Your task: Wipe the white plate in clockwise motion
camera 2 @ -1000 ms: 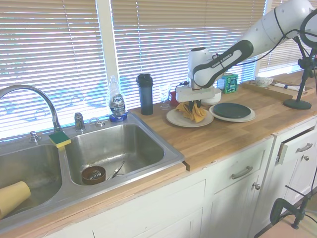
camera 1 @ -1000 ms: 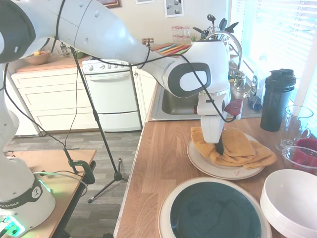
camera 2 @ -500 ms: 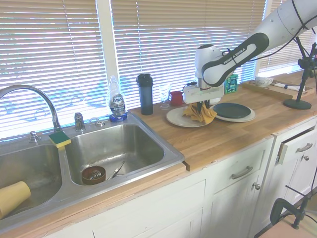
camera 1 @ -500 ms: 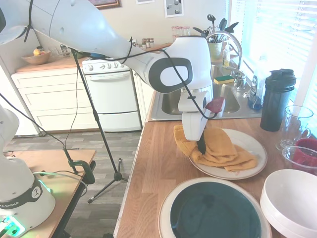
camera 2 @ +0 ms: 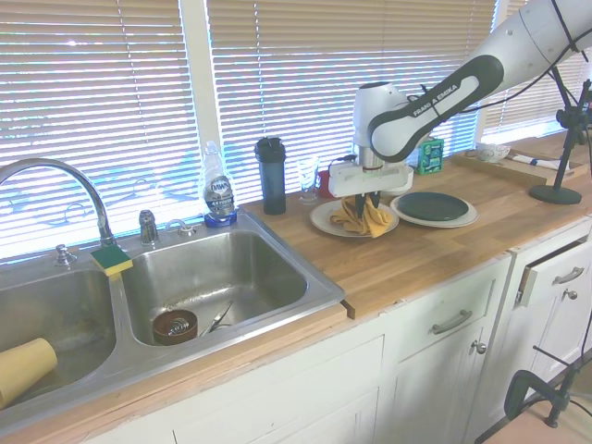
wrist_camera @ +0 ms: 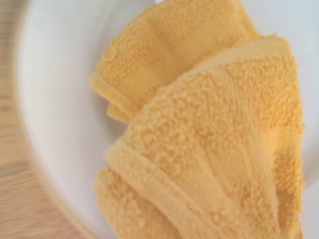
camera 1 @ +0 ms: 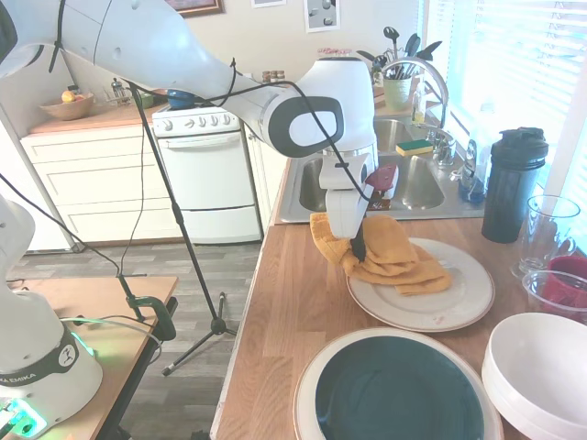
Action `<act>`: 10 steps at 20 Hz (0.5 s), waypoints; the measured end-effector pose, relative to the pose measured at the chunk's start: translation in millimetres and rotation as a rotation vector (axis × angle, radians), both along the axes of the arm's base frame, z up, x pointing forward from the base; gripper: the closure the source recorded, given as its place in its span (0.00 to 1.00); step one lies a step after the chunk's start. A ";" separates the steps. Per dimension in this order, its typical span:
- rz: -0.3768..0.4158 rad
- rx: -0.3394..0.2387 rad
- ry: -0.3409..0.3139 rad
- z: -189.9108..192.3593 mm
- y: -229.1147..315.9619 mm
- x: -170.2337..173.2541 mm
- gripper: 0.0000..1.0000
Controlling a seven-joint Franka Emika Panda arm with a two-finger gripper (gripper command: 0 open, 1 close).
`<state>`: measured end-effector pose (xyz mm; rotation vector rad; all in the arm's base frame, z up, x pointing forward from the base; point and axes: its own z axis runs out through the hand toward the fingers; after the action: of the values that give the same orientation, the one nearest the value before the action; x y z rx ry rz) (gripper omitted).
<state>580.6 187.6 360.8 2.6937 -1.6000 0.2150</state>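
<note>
The white plate (camera 1: 463, 302) lies on the wooden counter between the sink and the teal-centred plate. A crumpled yellow towel (camera 1: 393, 259) rests on its sink-side left part and hangs over the rim onto the counter. My gripper (camera 1: 357, 253) points straight down at that left rim, shut on the towel. From the opposite side, the gripper (camera 2: 360, 207) presses the towel (camera 2: 367, 217) onto the plate (camera 2: 326, 220). The wrist view shows folded towel (wrist_camera: 219, 149) on the plate's white surface (wrist_camera: 55, 99).
A larger plate with a dark teal centre (camera 1: 399, 392) sits near the front, with a deep white bowl (camera 1: 541, 371) to its right. A black bottle (camera 1: 512, 183), a glass (camera 1: 548, 229) and a red cup (camera 1: 570, 280) stand by the window. The sink (camera 1: 408, 183) is behind; the counter edge (camera 1: 248, 330) runs on the left.
The gripper has dragged the towel from the plate's near-middle to its left rim, then back toward the sink. More of the plate's right side is now bare.
</note>
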 end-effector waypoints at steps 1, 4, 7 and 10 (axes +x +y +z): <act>-0.001 0.003 -0.001 -0.2 2.4 1.6 1.00; -0.009 0.014 -0.004 -4.1 6.8 13.4 1.00; -0.022 0.023 -0.017 -8.8 8.2 32.2 1.00; -0.041 0.025 -0.031 -12.0 2.7 51.1 1.00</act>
<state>631.6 190.3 348.8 2.6864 -1.6762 0.2394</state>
